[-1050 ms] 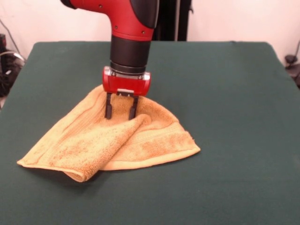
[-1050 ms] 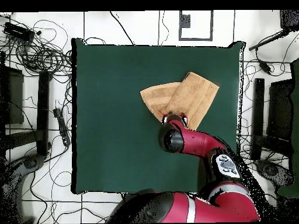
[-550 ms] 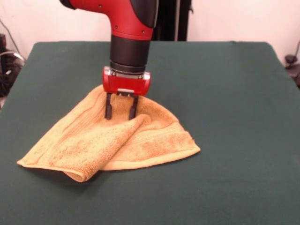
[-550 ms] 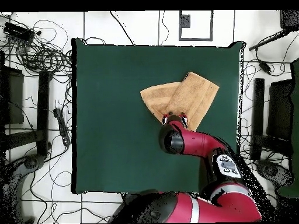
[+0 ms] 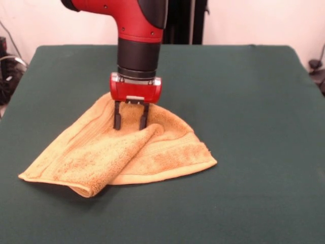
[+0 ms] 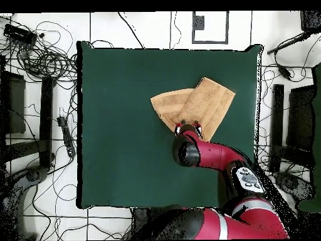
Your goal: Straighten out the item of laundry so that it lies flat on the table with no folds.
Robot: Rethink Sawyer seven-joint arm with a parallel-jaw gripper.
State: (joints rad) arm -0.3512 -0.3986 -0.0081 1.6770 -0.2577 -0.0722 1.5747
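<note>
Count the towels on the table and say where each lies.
1: the towel lies folded over itself on the green table, directly under the gripper with its jaws open. Its folds could hide something smaller.

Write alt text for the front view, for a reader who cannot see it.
A yellow-orange towel lies folded over itself on a dark green table. A red and black robot arm comes down from above, its open gripper over the towel's far edge.
</note>
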